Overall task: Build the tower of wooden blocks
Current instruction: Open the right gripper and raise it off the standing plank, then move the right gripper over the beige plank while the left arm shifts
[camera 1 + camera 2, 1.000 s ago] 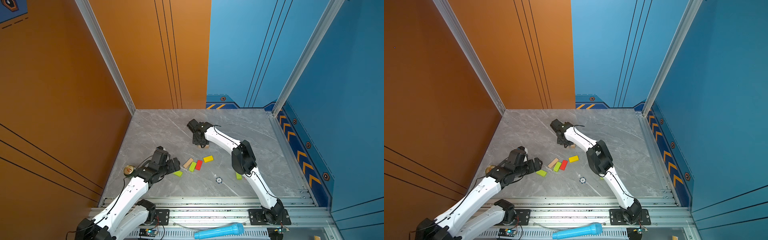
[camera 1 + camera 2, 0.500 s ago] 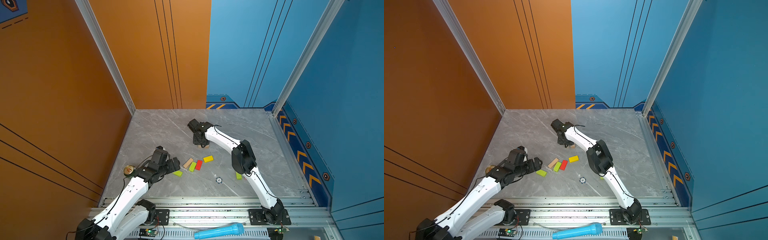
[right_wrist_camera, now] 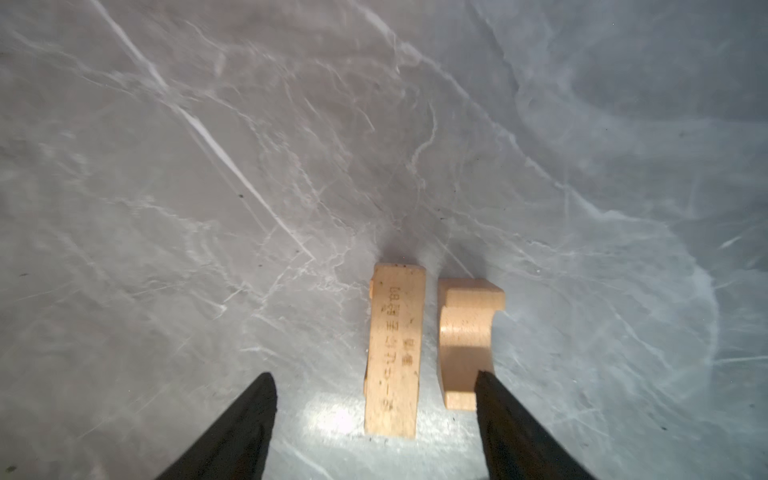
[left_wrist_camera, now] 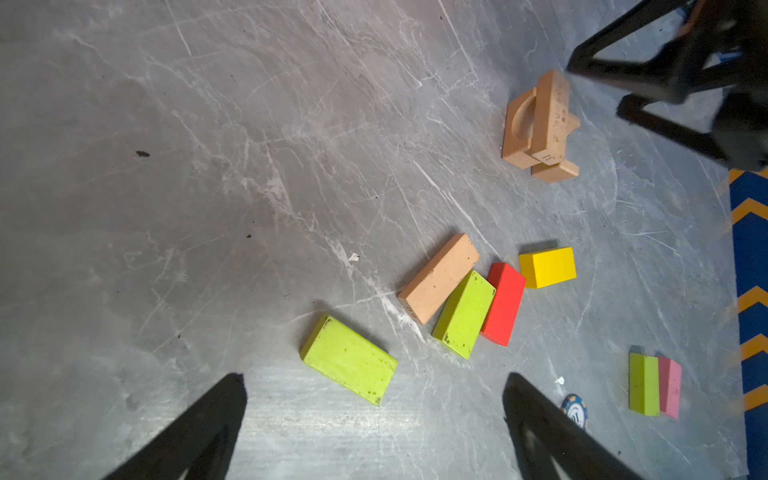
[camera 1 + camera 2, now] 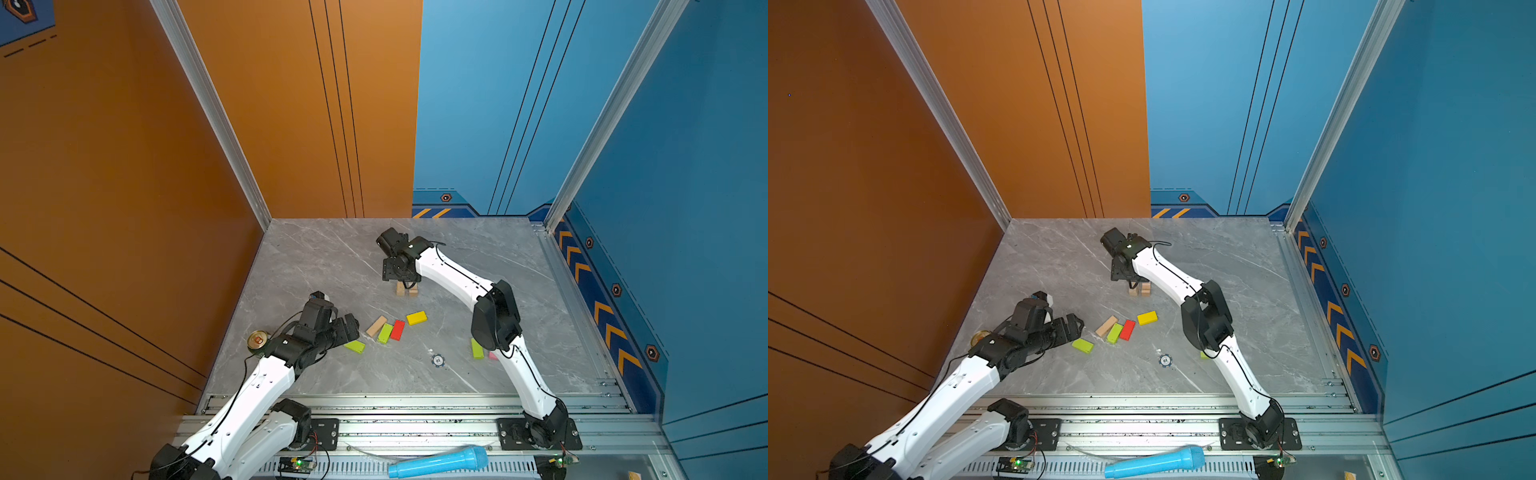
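Two tan blocks laid, right hand spread above them

Handling is judged easy. The wood blocks are small, rigid and light, and should not crush. Their smooth faces may slip if they are pinched off-centre. Each is best taken across its two long sides, near the middle, so that it hangs level. The notched tan block [image 3: 465, 340] is better held by its flat flanks than over the cut-out.

The tower [image 5: 406, 289] is barely begun and sits slightly toward 12 o'clock from the middle of the desk [image 5: 332, 257]. A printed tan block [image 3: 392, 353] and the notched one lie side by side, close but apart. A third tan piece [image 4: 519, 124] lies beneath the printed block. The right hand [image 3: 372, 375] is held directly above with fingers spread and nothing pinched. The printed block lies between the fingers. One fingertip overlaps the notched block's end, but only in the view, without touching it.

The left hand [image 4: 375, 375] is likewise spread and empty, low over the desk at 8 o'clock. A lime green block [image 5: 354, 345] lies just off its fingertips, toward 5 o'clock. At the hand's 3 o'clock a plain tan block [image 5: 376, 326], a second lime block [image 5: 385, 333] and a red block [image 5: 397, 329] are bunched together, with a yellow block [image 5: 416, 318] just beyond. A third lime block [image 4: 644, 384] and a pink block [image 4: 670, 386] are found at 4 o'clock, partly under the right arm.
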